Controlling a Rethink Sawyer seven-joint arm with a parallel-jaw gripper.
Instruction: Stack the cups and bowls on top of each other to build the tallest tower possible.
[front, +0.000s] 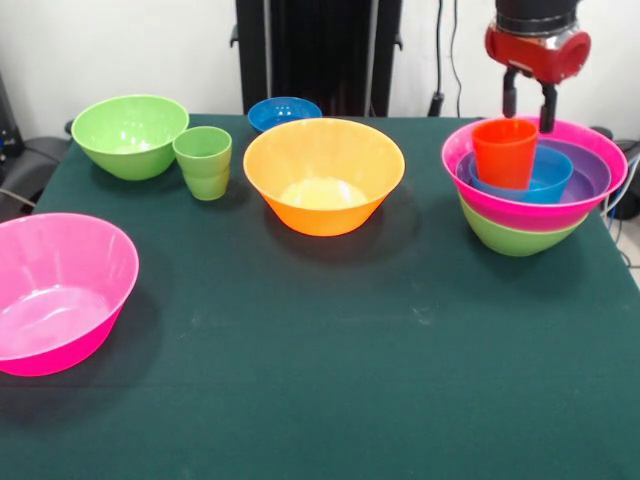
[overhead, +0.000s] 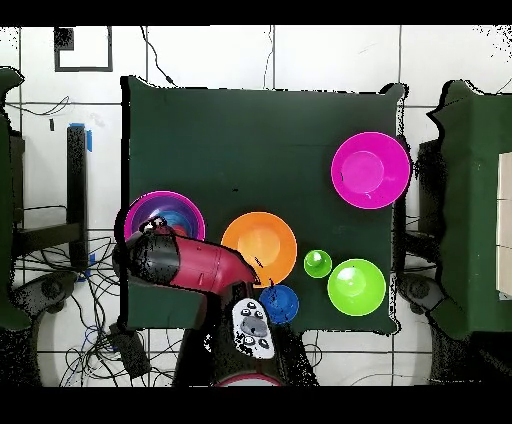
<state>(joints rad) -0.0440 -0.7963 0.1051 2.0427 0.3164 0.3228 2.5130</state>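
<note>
My claw hangs over the tower at the right.

From the left of the front view: a pink bowl (front: 58, 290), a green bowl (front: 130, 134), the green cup (front: 204, 161), a small blue bowl (front: 284, 112) behind the orange bowl (front: 323, 174), then the tower (front: 533, 180): green, pink, purple and blue bowls nested, the orange cup (front: 505, 152) on top. My claw (front: 529, 103) hovers just above it, its 2 fingers apart, holding nothing.

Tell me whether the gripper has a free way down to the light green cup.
Probably yes. The light green cup stands alone, upright, between two bowls, nothing above it. The gripper hangs over the tower, open and empty.
</note>
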